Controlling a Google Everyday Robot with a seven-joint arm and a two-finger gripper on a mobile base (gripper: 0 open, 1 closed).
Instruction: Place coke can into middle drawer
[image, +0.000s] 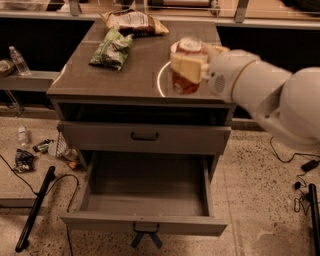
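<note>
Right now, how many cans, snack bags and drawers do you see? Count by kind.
Cans: 1, the coke can, held by the gripper over the cabinet top, right side.
Snack bags: 2, the green bag and the tan bag, both on the cabinet top.
Drawers: 2, the upper drawer shut, the middle drawer open.
Total: 5.
</note>
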